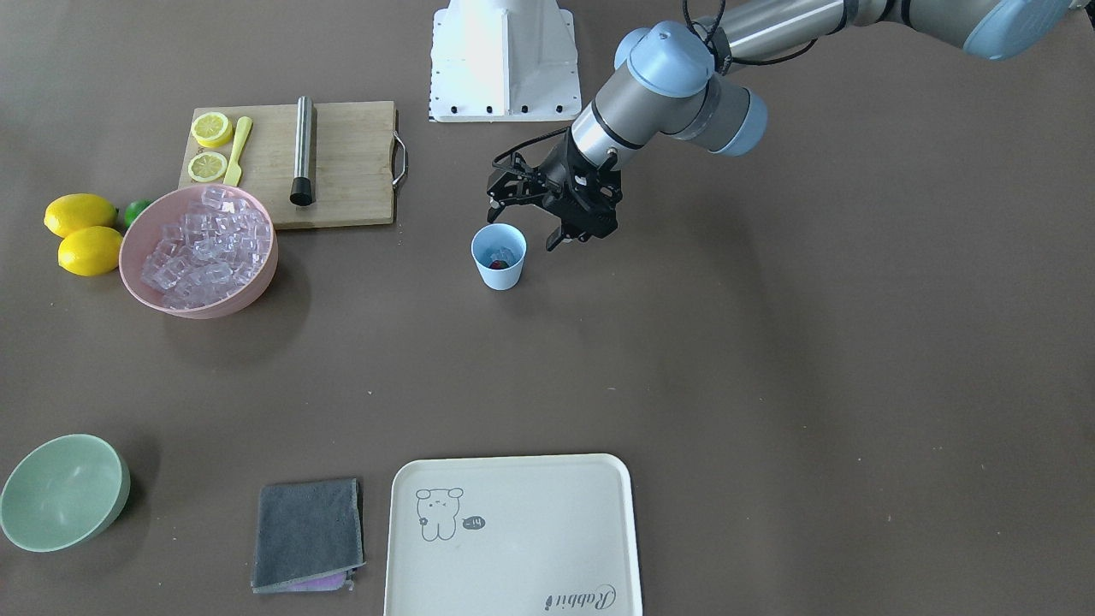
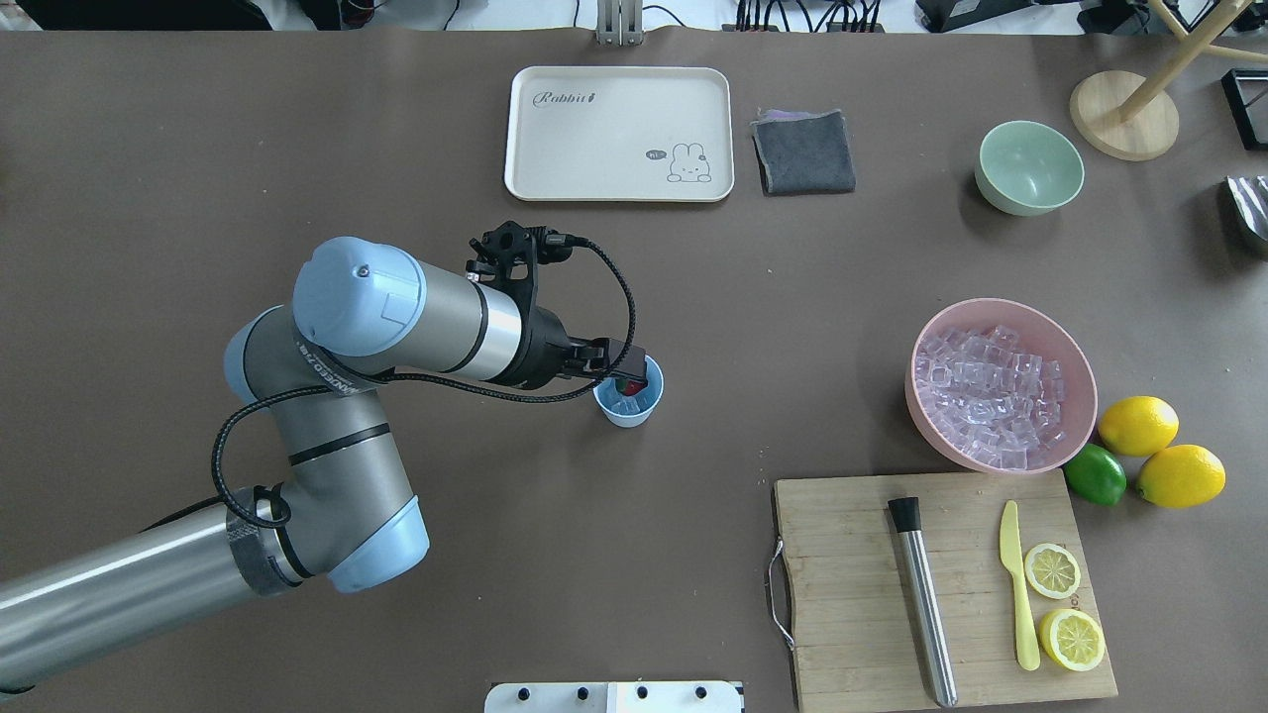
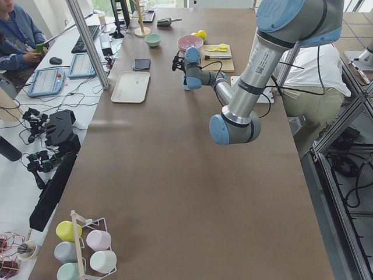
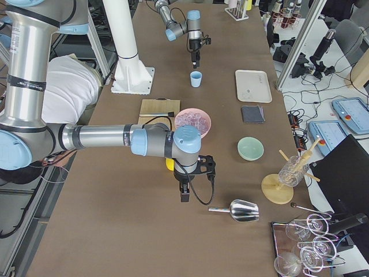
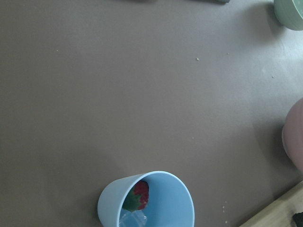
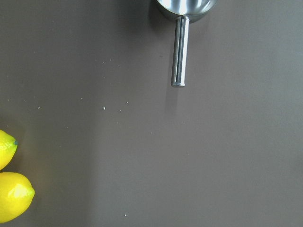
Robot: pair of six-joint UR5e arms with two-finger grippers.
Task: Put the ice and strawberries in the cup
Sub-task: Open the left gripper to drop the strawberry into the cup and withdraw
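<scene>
The light-blue cup stands mid-table. Inside it lie a red strawberry with a green cap and a clear ice cube. My left gripper hangs just above and beside the cup's rim, open, with nothing in it. More ice fills the pink bowl. My right gripper shows only in the exterior right view, low over the table between the lemons and a metal scoop; I cannot tell whether it is open or closed.
A wooden board carries a steel muddler, a yellow knife and two lemon slices. Two lemons and a lime sit by the pink bowl. A cream tray, grey cloth and pale-green bowl line the far edge.
</scene>
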